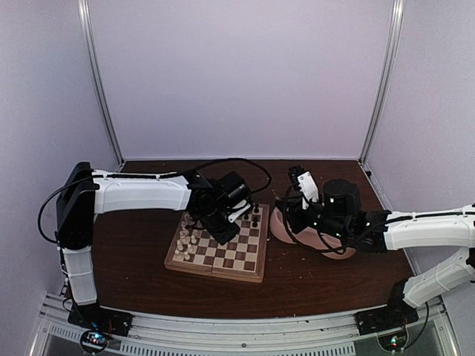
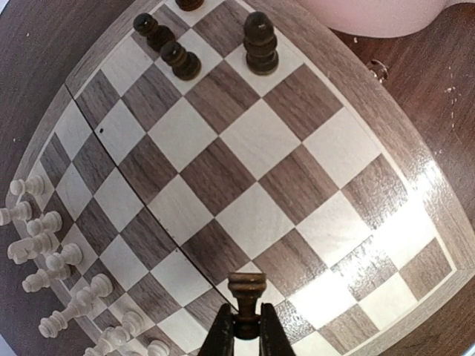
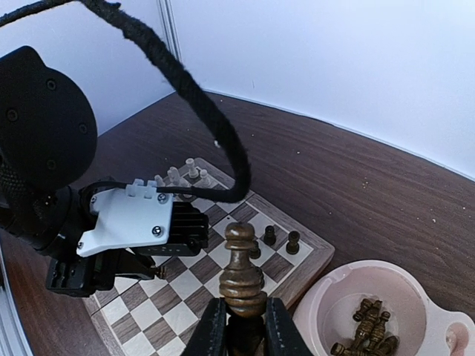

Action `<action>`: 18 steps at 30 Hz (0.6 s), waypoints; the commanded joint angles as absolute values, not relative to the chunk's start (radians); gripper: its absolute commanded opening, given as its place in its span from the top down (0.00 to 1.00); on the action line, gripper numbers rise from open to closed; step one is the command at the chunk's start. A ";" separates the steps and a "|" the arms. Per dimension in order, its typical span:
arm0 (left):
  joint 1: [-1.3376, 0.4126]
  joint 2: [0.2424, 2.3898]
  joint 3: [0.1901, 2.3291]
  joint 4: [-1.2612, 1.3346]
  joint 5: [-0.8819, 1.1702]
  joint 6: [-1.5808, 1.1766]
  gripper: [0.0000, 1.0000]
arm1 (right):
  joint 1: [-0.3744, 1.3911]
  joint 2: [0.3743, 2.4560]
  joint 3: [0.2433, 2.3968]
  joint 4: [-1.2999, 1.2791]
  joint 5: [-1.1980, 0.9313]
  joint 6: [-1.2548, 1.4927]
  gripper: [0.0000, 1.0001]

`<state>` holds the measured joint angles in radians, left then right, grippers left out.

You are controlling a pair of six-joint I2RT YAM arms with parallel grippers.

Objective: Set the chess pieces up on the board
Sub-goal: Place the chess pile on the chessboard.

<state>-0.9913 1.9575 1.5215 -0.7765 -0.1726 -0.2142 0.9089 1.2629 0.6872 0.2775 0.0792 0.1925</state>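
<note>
Left gripper (image 2: 246, 330) clamped on dark piece (image 2: 246, 291) over board (image 2: 256, 144). Right gripper (image 3: 243, 326) clamped on second dark piece (image 3: 243, 274), raised near pink bowl (image 3: 338, 297).

Risk: your arms crowd close, and a wrist swing could topple cream pieces (image 2: 44, 245).

Count: four standing dark pieces (image 2: 180, 61); roughly a dozen cream; several bowl pieces (image 3: 367, 315).

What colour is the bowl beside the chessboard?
The bowl is pale pink, clearest in the right wrist view.

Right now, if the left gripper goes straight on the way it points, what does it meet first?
Probably the board: the left gripper, shut on a dark piece, points at bare squares near its middle. No other piece stands in that line; depth is unclear.
</note>
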 commanded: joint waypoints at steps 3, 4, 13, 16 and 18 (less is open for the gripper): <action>-1.008 1.969 1.575 -0.860 -0.249 -0.165 1.00 | 0.903 1.210 0.647 0.292 0.199 0.172 0.91; -1.010 1.980 1.592 -0.884 -0.222 -0.157 1.00 | 0.902 1.201 0.640 0.293 0.224 0.174 0.92; -1.017 2.074 1.745 -1.117 -0.175 -0.169 1.00 | 0.900 1.180 0.618 0.299 0.327 0.176 0.94; -1.020 2.078 1.750 -1.129 -0.145 -0.173 1.00 | 0.899 1.182 0.617 0.301 0.341 0.173 0.94; -1.021 2.084 1.755 -1.132 -0.126 -0.175 1.00 | 0.900 1.180 0.619 0.299 0.341 0.172 0.94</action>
